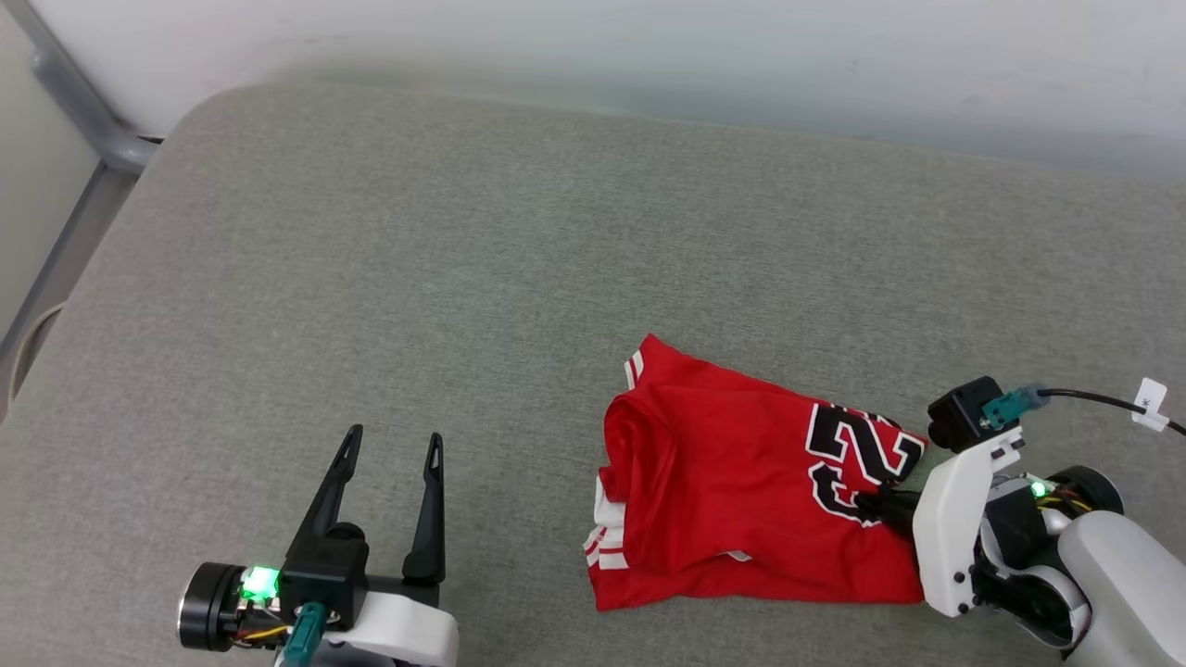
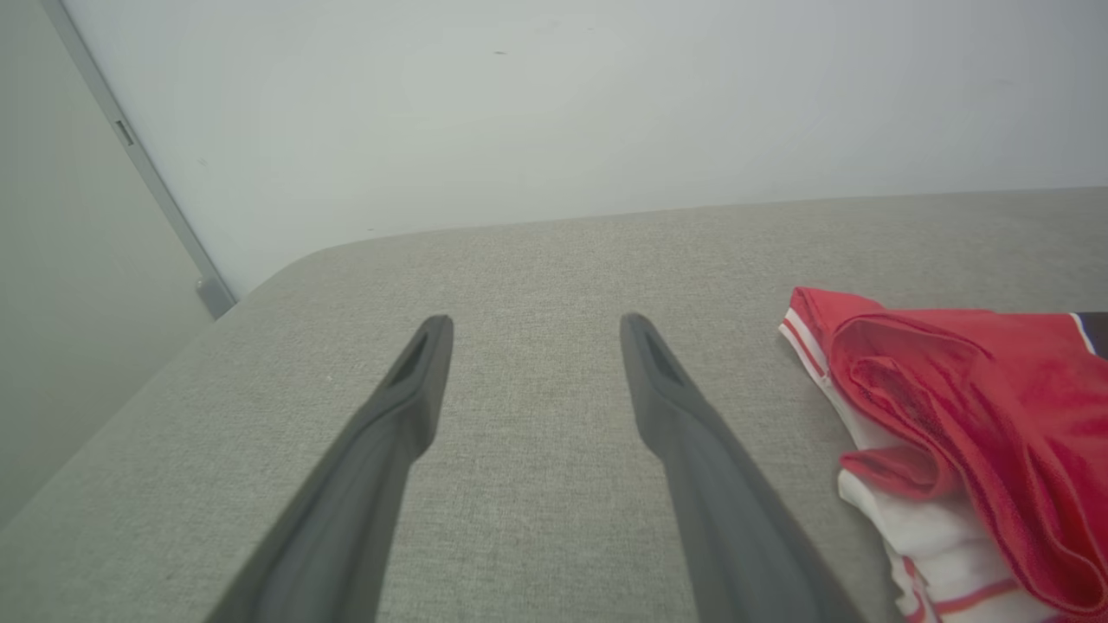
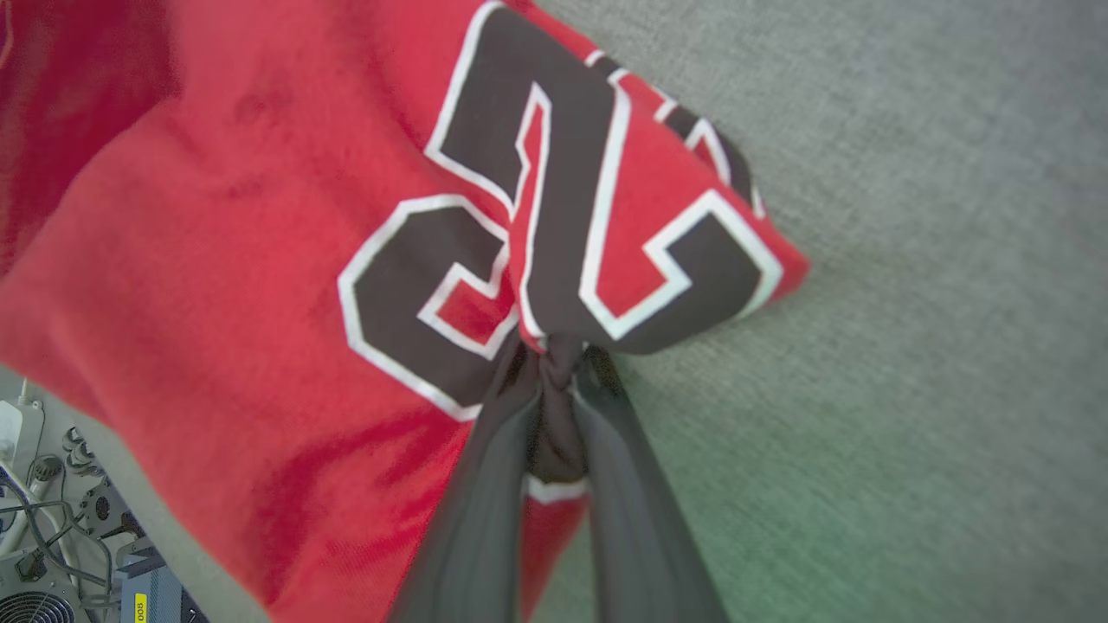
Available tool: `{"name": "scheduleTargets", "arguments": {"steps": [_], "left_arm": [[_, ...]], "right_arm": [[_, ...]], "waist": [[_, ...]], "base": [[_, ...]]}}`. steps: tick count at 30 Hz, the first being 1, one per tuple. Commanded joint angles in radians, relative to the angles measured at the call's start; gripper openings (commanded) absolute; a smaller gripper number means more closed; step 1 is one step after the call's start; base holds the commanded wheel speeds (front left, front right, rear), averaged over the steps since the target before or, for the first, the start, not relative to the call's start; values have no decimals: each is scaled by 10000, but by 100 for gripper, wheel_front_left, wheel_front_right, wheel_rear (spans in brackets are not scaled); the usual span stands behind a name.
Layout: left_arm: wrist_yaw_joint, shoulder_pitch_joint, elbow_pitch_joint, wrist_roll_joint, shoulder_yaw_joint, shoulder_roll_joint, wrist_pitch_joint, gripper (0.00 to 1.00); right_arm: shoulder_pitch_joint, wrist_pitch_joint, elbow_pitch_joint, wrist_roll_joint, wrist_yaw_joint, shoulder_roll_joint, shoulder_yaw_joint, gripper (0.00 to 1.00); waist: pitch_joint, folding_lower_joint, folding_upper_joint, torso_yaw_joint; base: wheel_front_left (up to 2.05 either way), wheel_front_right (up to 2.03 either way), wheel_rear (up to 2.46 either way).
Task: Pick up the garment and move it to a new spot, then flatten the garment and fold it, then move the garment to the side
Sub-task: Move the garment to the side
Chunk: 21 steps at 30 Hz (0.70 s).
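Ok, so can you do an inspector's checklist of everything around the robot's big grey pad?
Surface: grey fabric pad, rounded corner, bare part smooth.
Job's things: garment, red with a black, white-edged number, lying bunched and folded over itself at the right, near side.
Clutter: nothing seen.
Grippers: left gripper open, over bare pad, apart from the garment; right gripper shut on a pinch of the garment at the number.
Cables: black cable with a white tag by the right wrist; wires below the pad's edge.
Surroundings: pale wall behind; grey metal rail at the left.
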Motion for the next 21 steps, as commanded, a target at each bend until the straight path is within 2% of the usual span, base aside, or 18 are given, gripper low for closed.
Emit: {"name": "scheduleTargets", "arguments": {"steps": [1,7,16,21], "left_arm": [[28,96,-20,-3,51,27,-25,100],[77,188,-140,-58,188,76,-23,100],[143,-17,-385,36,421,231,-25,100],[172,-206,-480,65,564,384,-23,100]], "right_arm": [[-119,-110,14,-42,-23,-177,22,0],[-410,-781,-293,-358,-20,-519,198,0],[-1165,-1352,-528,-986,-20,-1240,235,0],[-1583,-1709,-470,-1200,-20,-1466,78,0]], "waist": [[-21,-1,0,-127],[28,-1,0,-957],[407,-1,0,-2742],[685,-1,0,-3513]], "base": [[0,0,0],[0,0,0],[0,0,0],[0,0,0]]}}
